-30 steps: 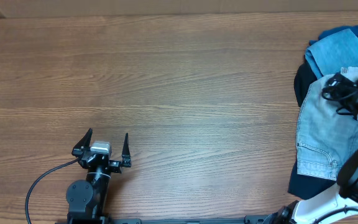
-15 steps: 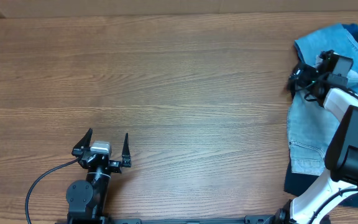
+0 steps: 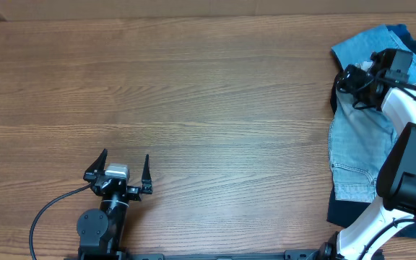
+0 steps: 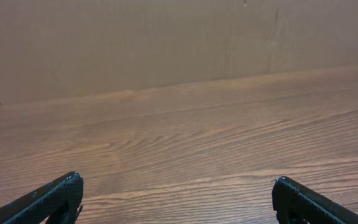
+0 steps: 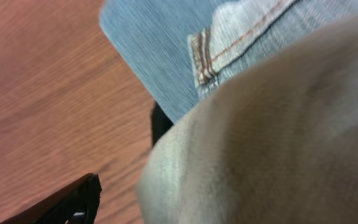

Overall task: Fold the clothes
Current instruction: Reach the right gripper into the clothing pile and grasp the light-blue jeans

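Observation:
The clothes lie heaped at the table's right edge. The pale light-blue denim shorts (image 3: 360,144) are on top, over medium-blue denim (image 3: 360,45) and dark navy cloth (image 3: 341,213). My right gripper (image 3: 351,81) sits at the heap's upper left edge and is shut on the pale shorts. In the right wrist view the pale cloth (image 5: 278,143) fills most of the frame and hides one finger. Beside it are a stitched blue hem (image 5: 160,56) and the other finger (image 5: 73,202). My left gripper (image 3: 125,165) is open and empty near the front left, over bare wood (image 4: 179,199).
The wooden table (image 3: 193,94) stretches left of the heap. The left arm's base and cable (image 3: 56,206) sit at the front edge. A plain wall rises behind the table in the left wrist view (image 4: 166,43).
My right gripper has moved up and to the left, dragging the pale shorts and the blue denim with it. The heap's left edge has shifted left. The left arm has not moved.

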